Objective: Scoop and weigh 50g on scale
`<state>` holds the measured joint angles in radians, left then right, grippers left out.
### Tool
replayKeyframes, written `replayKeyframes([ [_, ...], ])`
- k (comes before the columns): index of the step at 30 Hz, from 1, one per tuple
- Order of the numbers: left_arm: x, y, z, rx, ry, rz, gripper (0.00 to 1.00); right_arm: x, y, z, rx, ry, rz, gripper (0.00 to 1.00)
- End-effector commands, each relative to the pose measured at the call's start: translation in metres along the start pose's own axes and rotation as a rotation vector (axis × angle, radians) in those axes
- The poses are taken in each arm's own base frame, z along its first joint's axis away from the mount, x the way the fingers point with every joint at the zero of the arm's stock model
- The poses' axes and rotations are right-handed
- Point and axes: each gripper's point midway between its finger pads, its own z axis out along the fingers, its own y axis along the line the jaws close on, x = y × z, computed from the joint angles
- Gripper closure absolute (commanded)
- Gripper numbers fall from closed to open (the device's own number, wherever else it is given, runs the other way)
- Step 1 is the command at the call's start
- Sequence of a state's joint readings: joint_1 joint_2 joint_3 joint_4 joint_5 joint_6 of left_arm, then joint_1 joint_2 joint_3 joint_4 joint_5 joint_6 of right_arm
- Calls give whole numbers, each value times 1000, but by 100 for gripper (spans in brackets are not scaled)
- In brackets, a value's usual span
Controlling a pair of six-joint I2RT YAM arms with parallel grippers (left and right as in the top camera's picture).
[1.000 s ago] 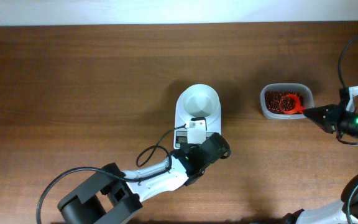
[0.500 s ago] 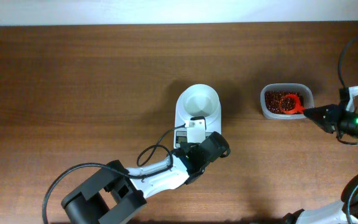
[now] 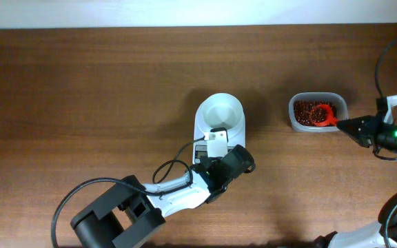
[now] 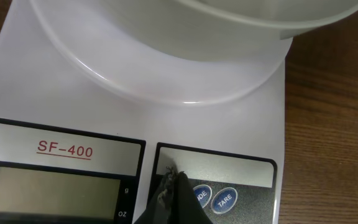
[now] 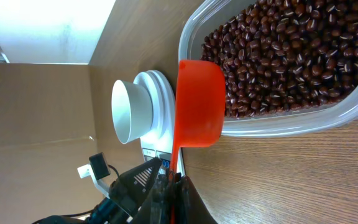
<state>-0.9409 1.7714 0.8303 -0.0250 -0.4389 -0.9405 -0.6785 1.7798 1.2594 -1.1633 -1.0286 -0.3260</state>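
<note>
The scale (image 3: 216,127) sits mid-way along the table (image 3: 81,83), toward the robot's edge. The left hand (image 4: 169,182), pinched closed and empty, points at its button panel (image 4: 241,177), likely to zero it: press the TARE button (image 4: 226,200) straight down, lightly, so the scale does not slide. The right hand (image 5: 168,186) clamps the red scoop (image 5: 199,102) over the bean tub (image 5: 328,121) near the right edge. The display (image 4: 55,190) shows nothing legible; contact is unclear.

- clear plastic tub (image 3: 317,114) of red beans (image 5: 291,56) sits directly ahead of the right gripper (image 3: 343,125), on the wooden table (image 3: 81,103).
- red scoop (image 5: 197,102), handle pinched in that gripper, bowl over the tub.
- black cable (image 3: 160,167) loops just behind the left gripper (image 4: 173,186).
- pale wall strip (image 3: 185,12) lines the table's far edge, well beyond both grippers.
</note>
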Motion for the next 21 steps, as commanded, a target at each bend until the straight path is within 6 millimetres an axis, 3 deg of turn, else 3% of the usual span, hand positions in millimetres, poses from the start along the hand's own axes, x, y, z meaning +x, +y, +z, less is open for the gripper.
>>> replayKeyframes([
  [1,10,13,8,-44,29,-3,100,-1,-1,0,-7,-2,-13,96],
  [9,21,16,8,-51,82,-13,100,-1,0,0,-7,-2,-13,96],
  [13,17,5,4,-8,89,3,100,0,0,0,-7,-2,-12,96],
  [16,1,-11,-34,83,127,77,100,1,0,0,-8,2,-6,96],
  [18,-17,-14,-73,139,112,142,96,1,0,0,-8,2,-6,96],
  [19,-33,-10,-101,170,78,204,82,1,0,0,-8,2,-5,96],
  [21,-54,1,-139,205,18,313,48,1,0,0,-8,2,-5,96],
])
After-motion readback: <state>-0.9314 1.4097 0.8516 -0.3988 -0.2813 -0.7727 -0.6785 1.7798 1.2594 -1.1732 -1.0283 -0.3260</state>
